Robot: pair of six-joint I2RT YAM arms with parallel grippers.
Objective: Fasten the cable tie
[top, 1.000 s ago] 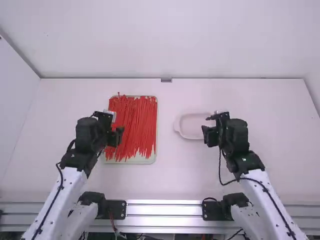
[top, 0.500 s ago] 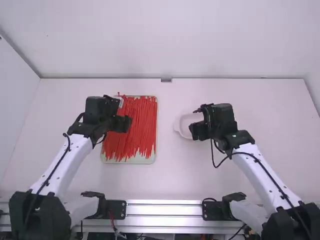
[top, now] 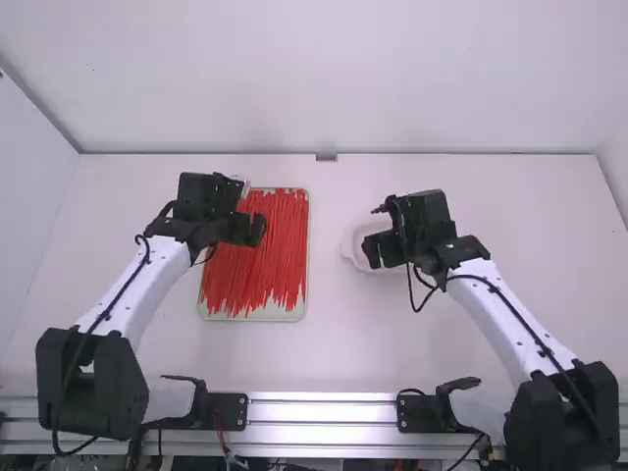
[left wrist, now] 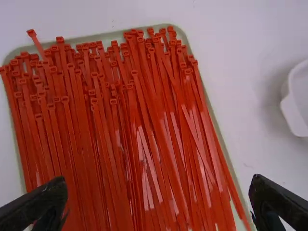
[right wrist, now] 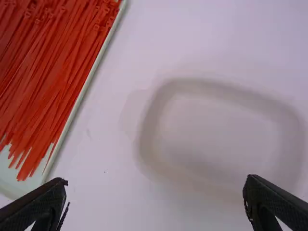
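A pile of red cable ties (top: 260, 250) (left wrist: 120, 134) lies on a pale flat tray (top: 300, 312) left of the table's middle. My left gripper (top: 231, 224) (left wrist: 154, 219) hovers over the pile's far left part, fingers wide open with nothing between them. My right gripper (top: 388, 240) (right wrist: 156, 214) hangs above a white empty dish (top: 351, 247) (right wrist: 211, 132) right of the tray, also open and empty. The ties' tips (right wrist: 33, 72) and the tray's edge show in the right wrist view.
The white table (top: 471, 196) has bare room to the far right, far left and along the front. White walls close it at the back and sides. A metal rail (top: 314, 407) runs along the front edge.
Both arms have shifted only a little: the left gripper moved up over the tie pile, the right gripper moved left over the white dish.
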